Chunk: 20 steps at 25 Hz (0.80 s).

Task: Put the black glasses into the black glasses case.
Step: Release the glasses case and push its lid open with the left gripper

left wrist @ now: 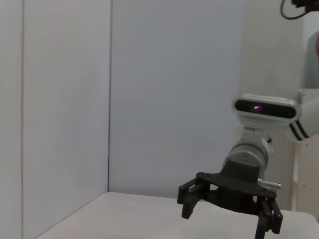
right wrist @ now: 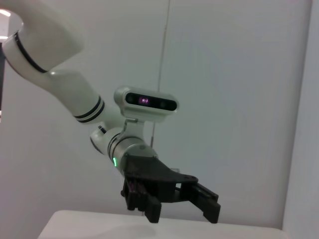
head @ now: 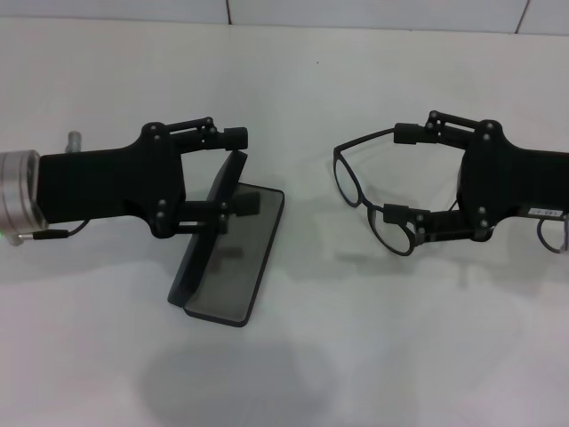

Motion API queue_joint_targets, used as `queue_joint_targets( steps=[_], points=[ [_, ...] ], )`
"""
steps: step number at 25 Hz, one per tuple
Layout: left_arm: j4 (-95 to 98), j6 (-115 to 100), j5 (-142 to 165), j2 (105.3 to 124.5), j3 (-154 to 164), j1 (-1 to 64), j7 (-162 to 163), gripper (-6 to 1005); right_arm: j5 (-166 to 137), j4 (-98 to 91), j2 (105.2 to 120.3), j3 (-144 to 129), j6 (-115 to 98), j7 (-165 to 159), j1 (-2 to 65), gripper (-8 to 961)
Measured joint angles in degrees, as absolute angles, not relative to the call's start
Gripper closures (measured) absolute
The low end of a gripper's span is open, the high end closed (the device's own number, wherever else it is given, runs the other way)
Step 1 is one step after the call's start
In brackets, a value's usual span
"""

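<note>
Head view: black glasses below right tool fingers.

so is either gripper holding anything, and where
No. The right gripper is above the glasses, open; the left gripper is above the case lid, open.

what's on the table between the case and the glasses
Nothing: the head view shows only bare white table between the open case and the glasses.
</note>
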<state>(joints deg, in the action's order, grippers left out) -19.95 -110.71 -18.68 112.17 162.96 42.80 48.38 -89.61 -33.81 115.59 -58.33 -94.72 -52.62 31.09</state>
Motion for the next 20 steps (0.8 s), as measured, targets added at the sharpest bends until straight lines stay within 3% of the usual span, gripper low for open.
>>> queue_joint_targets(
  steps=[20],
  points=[
    [-26.6, -109.6, -18.9, 112.76, 162.9, 43.5, 61.5, 174, -89.0, -33.8, 115.63, -58.3, -94.5, -52.2, 30.8, 80]
  ],
)
